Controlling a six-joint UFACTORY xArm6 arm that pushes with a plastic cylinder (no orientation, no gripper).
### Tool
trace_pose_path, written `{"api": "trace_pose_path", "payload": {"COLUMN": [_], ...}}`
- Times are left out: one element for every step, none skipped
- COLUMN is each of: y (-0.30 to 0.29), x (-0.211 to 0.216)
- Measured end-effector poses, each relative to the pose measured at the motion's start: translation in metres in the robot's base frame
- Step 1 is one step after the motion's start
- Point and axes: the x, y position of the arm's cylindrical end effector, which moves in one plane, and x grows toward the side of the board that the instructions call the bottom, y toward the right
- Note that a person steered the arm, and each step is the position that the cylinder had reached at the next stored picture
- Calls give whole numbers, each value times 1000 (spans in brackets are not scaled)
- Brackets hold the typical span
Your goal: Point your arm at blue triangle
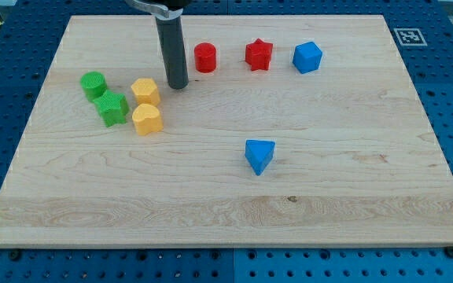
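Observation:
The blue triangle [259,155] lies a little right of the board's middle. My tip [178,85] rests on the board in the upper left part, far up and to the left of the blue triangle. The tip stands between the yellow hexagon [145,91] on its left and the red cylinder [205,57] up to its right, touching neither.
A red star [259,54] and a blue cube [307,56] sit near the view's top. A green cylinder [93,84], a green star-like block [112,108] and a yellow heart [146,119] cluster at the left. The wooden board [368,196] lies on a blue perforated table.

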Motion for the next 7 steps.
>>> {"api": "trace_pose_path", "payload": {"y": [-1, -25, -63, -79, -66, -32, 20], "x": [0, 6, 12, 13, 13, 17, 44]}}
